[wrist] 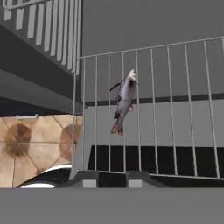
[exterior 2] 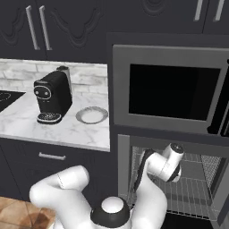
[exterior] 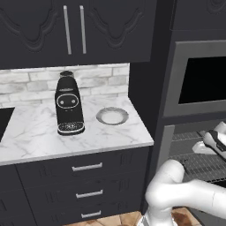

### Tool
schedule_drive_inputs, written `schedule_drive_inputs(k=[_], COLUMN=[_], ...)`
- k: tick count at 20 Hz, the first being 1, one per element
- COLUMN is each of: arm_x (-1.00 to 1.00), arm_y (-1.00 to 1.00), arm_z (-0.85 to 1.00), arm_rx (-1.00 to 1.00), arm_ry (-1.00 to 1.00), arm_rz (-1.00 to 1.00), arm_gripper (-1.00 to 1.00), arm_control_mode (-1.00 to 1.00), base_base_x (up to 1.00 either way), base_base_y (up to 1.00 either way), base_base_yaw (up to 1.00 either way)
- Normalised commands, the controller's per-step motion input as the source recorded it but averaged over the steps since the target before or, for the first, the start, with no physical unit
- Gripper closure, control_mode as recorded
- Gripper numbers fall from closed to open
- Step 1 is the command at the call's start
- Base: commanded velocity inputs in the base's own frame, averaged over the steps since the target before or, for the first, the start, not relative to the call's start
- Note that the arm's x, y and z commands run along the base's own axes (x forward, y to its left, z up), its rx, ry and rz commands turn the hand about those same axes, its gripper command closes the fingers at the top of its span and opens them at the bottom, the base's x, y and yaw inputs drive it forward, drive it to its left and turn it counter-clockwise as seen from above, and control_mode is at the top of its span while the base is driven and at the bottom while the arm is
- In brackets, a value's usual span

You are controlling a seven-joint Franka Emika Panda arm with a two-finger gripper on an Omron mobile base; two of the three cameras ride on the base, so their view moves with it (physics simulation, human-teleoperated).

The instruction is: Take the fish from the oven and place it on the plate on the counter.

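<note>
A small grey fish (wrist: 124,100) with reddish fins lies on a silvery wire rack (wrist: 175,109) inside the open oven (exterior 2: 179,179). In the hand view my gripper (wrist: 111,178) looks down on the fish from above. Its fingertips (wrist: 86,178) stand a little apart, with nothing between them, and do not touch the fish. My hand (exterior: 216,141) reaches into the oven cavity above the racks. The round grey-rimmed plate (exterior: 112,115) sits bare on the white marble counter (exterior: 35,132), left of the oven. It shows in the right base view too, the plate (exterior 2: 92,115).
A black coffee machine (exterior: 69,106) stands on the counter just left of the plate. Above the open oven is a dark glass-fronted unit (exterior 2: 172,91). Dark drawers with silver handles (exterior: 87,167) run under the counter. Brown floor tiles (wrist: 35,144) show beside the rack.
</note>
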Motion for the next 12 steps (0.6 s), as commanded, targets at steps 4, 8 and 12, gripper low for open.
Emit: schedule_drive_inputs(k=[4, 8, 12], arm_x=[0.04, 0.01, 0.17], arm_y=[0.04, 0.00, 0.00], arm_z=[-0.04, -0.23, -0.37], arm_rx=[-0.02, 0.00, 0.01], arm_ry=[0.03, -0.01, 0.00], arm_rz=[0.11, 0.07, 0.05], arm_gripper=[-1.00, -1.00, -1.00], arm_control_mode=[-1.00, -1.00, -1.00], base_base_x=[0.00, 0.00, 0.00], base_base_y=[0.00, 0.00, 0.00], base_base_yaw=[0.00, 0.00, 0.00])
